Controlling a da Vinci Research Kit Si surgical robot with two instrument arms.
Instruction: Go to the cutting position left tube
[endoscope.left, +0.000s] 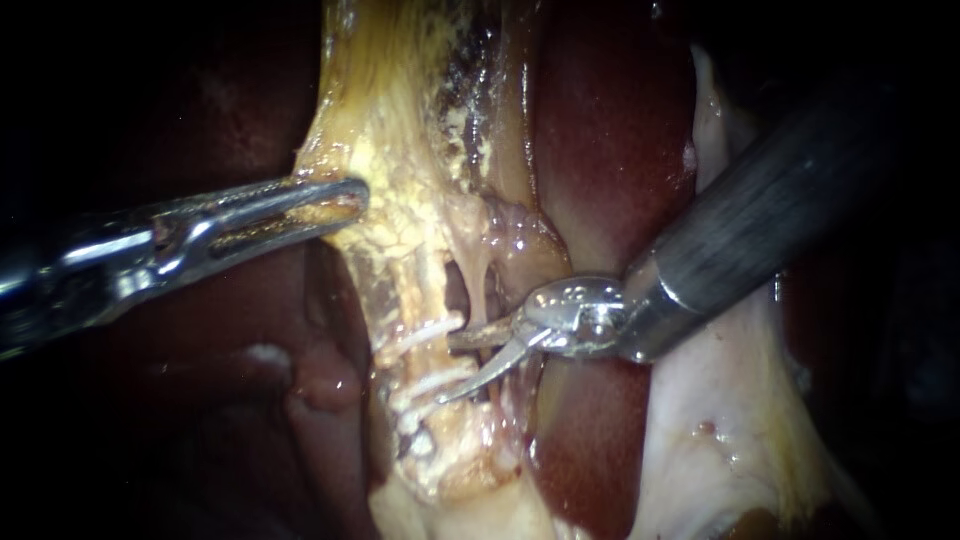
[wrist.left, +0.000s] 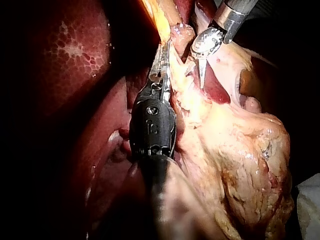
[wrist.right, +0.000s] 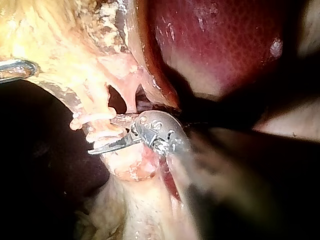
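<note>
Where the yellow fatty tissue (endoscope.left: 395, 120) narrows toward the tubes, its edge is pinched by the tool of the left instrument (endoscope.left: 358, 203): both slotted jaws are closed onto the fat from two sides, a hold also seen in the left wrist view. Below that hold the left tube (endoscope.left: 415, 355) is seen running downward, pale yellow and crossed by thin white clips (endoscope.left: 432, 331), one above and at least two lower. A thinner strand (endoscope.left: 482, 285) is noted just beside it, on the side of the right instrument (endoscope.left: 447, 370), with a small dark window between the two. The right shaft is seen entering from the upper right, across dark red liver (endoscope.left: 610, 150). Its tool is a pair of curved blades, held spread with a clear gap. The blade tips are placed at the left tube, the upper one on the stretch between the upper clip and the next one down, the lower one past that next clip; the upper blade lies close under the upper clip. Whether the tube is enclosed by the blades cannot be told. Pale glistening tissue (endoscope.left: 720, 430) is recorded beneath the right shaft.
</note>
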